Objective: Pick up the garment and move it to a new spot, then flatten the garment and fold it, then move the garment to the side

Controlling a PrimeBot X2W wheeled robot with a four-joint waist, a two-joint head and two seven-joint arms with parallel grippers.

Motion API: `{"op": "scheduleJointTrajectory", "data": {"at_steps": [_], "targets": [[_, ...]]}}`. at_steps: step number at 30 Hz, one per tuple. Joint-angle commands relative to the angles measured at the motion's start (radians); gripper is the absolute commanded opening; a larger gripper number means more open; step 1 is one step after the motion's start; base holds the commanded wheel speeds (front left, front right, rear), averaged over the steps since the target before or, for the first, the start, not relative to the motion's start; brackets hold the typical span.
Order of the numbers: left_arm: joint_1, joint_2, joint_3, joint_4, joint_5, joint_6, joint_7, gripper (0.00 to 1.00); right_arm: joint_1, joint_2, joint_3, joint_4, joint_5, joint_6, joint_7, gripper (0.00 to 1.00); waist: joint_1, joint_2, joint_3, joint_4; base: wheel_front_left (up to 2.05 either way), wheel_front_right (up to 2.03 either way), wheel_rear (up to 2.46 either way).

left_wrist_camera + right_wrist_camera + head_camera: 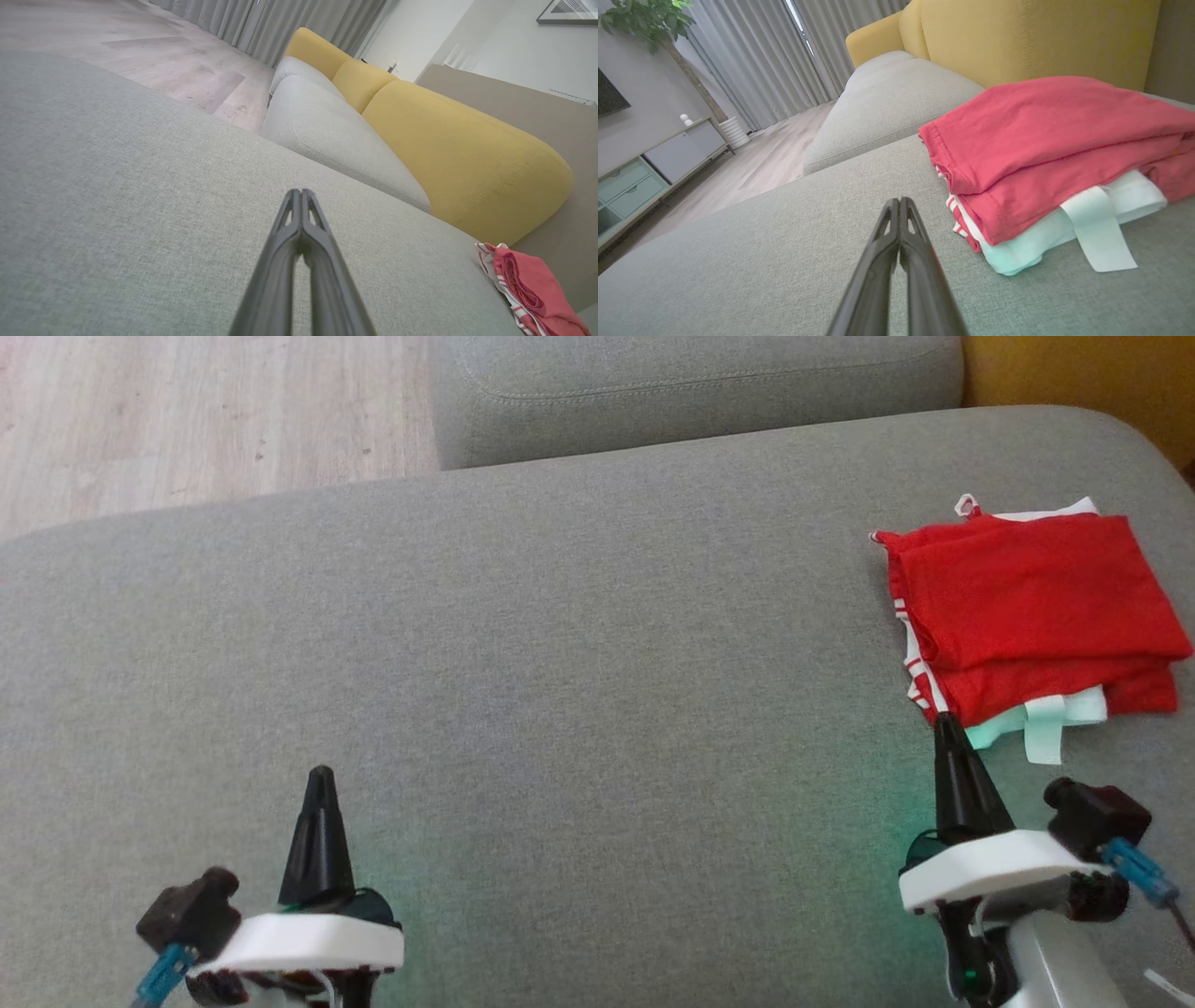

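Observation:
The garment (1032,607) is red with white trim and lies folded in a stack at the right end of the grey sofa seat (579,644). It appears large in the right wrist view as the garment (1055,149) and at the lower right corner of the left wrist view as the garment (530,289). My right gripper (945,721) is shut and empty, its tip just short of the garment's near left corner. My left gripper (320,773) is shut and empty over bare cushion at the lower left. Both grippers (301,192) (899,200) show their fingers pressed together.
A second grey seat cushion (691,387) lies beyond, with yellow backrests (448,149) to the right. Wooden floor (205,411) lies off the sofa's far left edge. A cabinet (649,172), curtains (766,60) and a plant (649,21) stand farther off.

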Motion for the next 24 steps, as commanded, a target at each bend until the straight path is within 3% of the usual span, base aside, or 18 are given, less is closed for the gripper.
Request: {"op": "scheduleJointTrajectory", "data": {"at_steps": [1, 24], "targets": [[-0.041, 0.007, 0.016, -0.030, -0.018, -0.001, 0.002, 0.00, -0.043, -0.006, -0.006, -0.038, 0.023, 0.001, 0.004, 0.00, 0.0000, 0.0000, 0.000, 0.000, 0.00, 0.00, 0.00], [-0.047, 0.016, 0.049, -0.034, -0.237, -0.002, 0.060, 0.00, -0.032, -0.009, -0.033, -0.066, 0.283, 0.002, 0.068, 0.00, 0.0000, 0.0000, -0.013, 0.013, 0.00, 0.00, 0.00]]}}
